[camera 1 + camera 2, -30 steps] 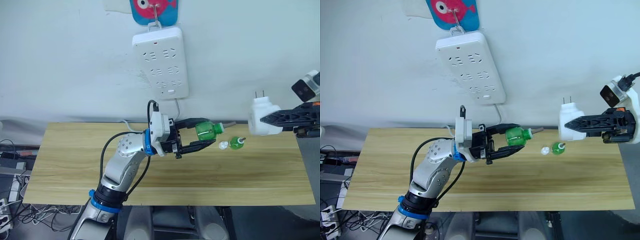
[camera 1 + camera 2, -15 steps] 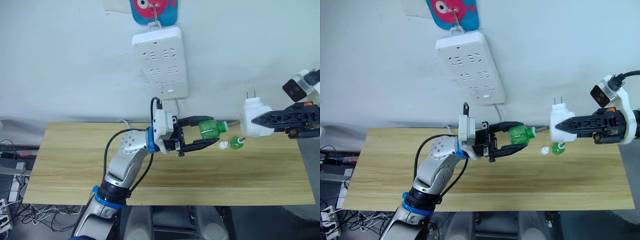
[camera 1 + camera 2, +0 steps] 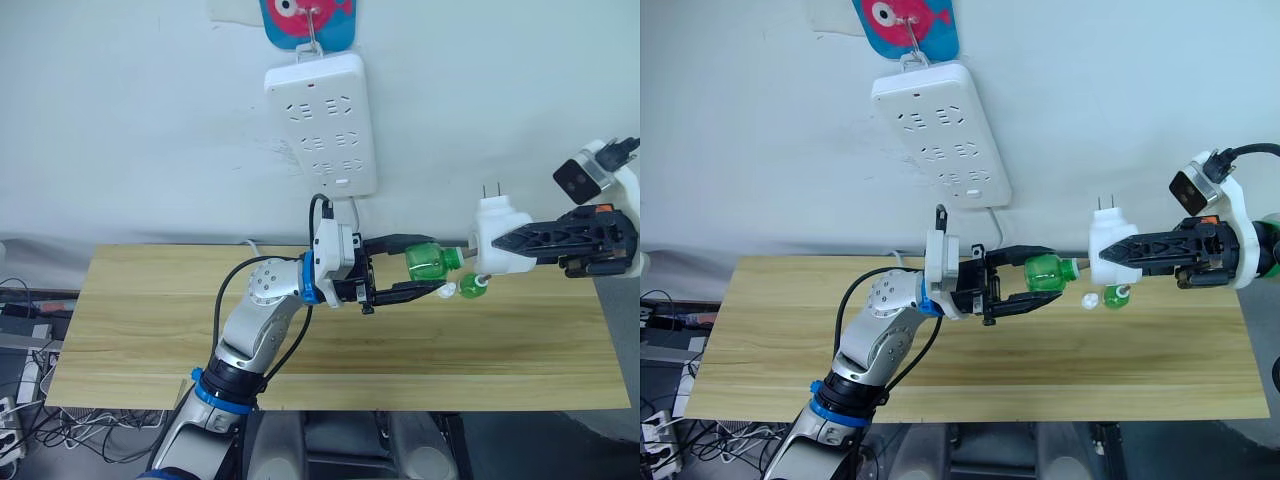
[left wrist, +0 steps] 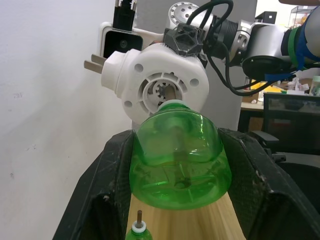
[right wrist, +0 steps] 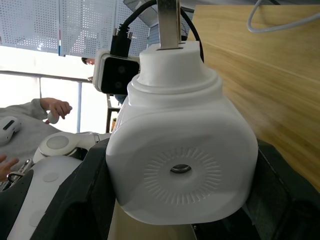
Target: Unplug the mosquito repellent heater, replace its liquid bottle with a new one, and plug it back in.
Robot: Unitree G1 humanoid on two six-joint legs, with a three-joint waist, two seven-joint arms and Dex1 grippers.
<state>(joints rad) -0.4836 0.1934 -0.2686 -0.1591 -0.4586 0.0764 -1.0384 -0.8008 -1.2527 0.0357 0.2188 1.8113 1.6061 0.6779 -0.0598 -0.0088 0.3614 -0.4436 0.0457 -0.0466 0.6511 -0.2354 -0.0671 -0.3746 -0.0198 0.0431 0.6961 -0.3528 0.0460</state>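
Observation:
My left gripper (image 3: 430, 264) is shut on a green liquid bottle (image 3: 426, 266), held on its side above the table. My right gripper (image 3: 512, 243) is shut on the white mosquito repellent heater (image 3: 495, 238), plug prongs pointing up. The bottle's neck meets the heater's side. In the left wrist view the bottle (image 4: 180, 155) points at the heater's round socket (image 4: 161, 90). The right wrist view shows the heater's face (image 5: 180, 165). A second green bottle (image 3: 473, 287) with its wick up and a white cap (image 3: 447, 291) rest on the table below.
A white power strip (image 3: 320, 125) hangs on the wall from a fish-shaped hook (image 3: 310, 20), its cable dropping behind the wooden table (image 3: 150, 330). A person's hand (image 5: 55, 107) shows in the background of the right wrist view.
The right gripper has carried the heater left toward the bottle. The left gripper has moved the bottle right and slightly up. The gap between them has closed.

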